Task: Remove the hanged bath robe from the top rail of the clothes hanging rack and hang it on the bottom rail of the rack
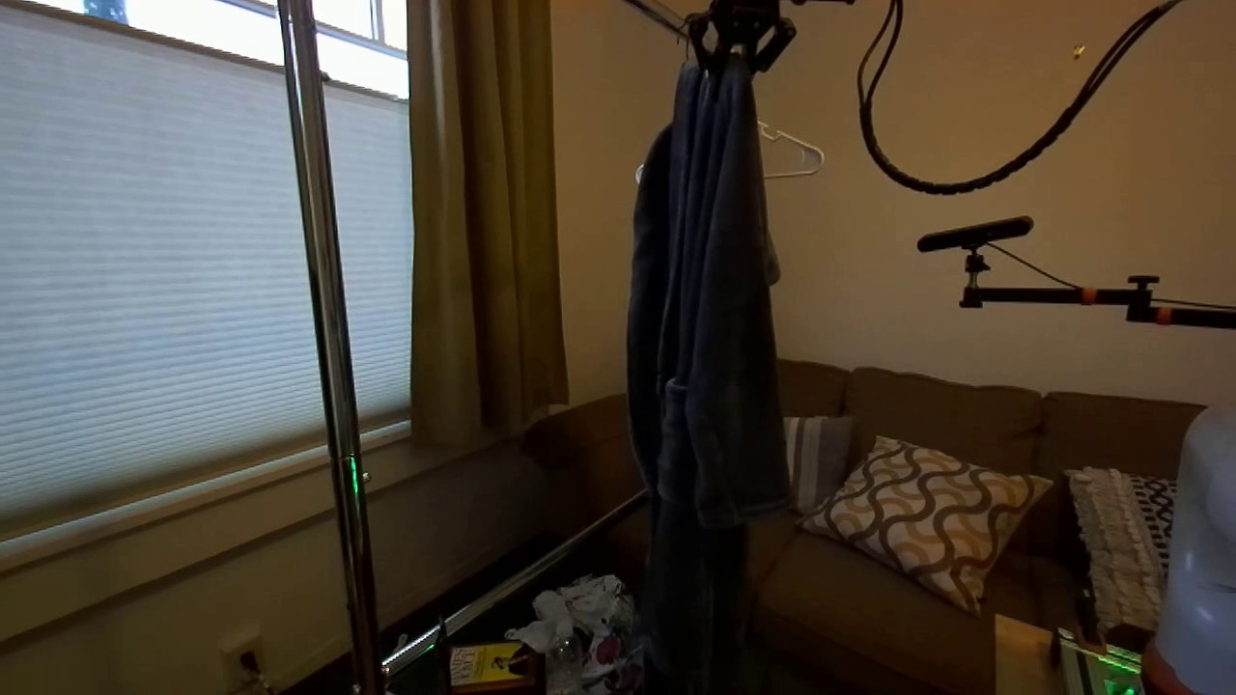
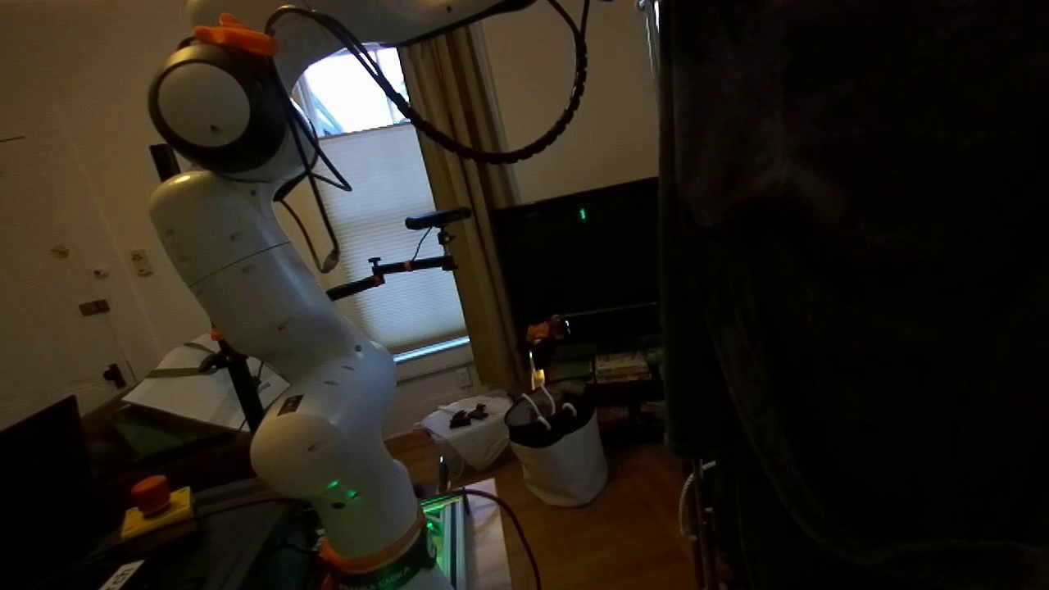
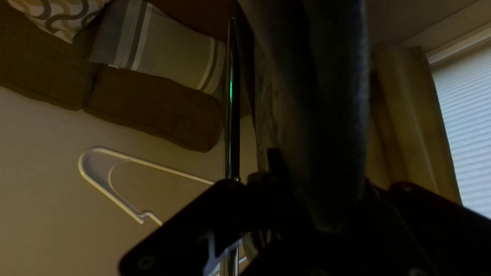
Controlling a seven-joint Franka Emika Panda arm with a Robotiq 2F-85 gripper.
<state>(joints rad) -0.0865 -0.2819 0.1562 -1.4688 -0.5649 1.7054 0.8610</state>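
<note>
The dark blue bath robe (image 1: 710, 319) hangs bunched below my gripper (image 1: 737, 60). My gripper is closing on the robe's upper part, close to the rack's top rail (image 1: 661, 15). In the wrist view the robe (image 3: 318, 99) fills the space between my dark fingers (image 3: 320, 184); the right fingertip is hard to make out. A white hanger (image 1: 800, 159) shows behind the robe, and also in the wrist view (image 3: 115, 184). The rack's bottom rail (image 1: 526, 568) runs low behind the robe. In an exterior view the robe (image 2: 852, 287) is a large dark shape at the right.
A chrome rack post (image 1: 330, 338) stands by the window blind and curtain (image 1: 488, 222). A brown sofa with a patterned pillow (image 1: 932, 512) is behind. Plastic bags (image 1: 589, 618) and a yellow book (image 1: 488, 664) lie near the bottom rail. A camera arm (image 1: 1053, 295) juts in.
</note>
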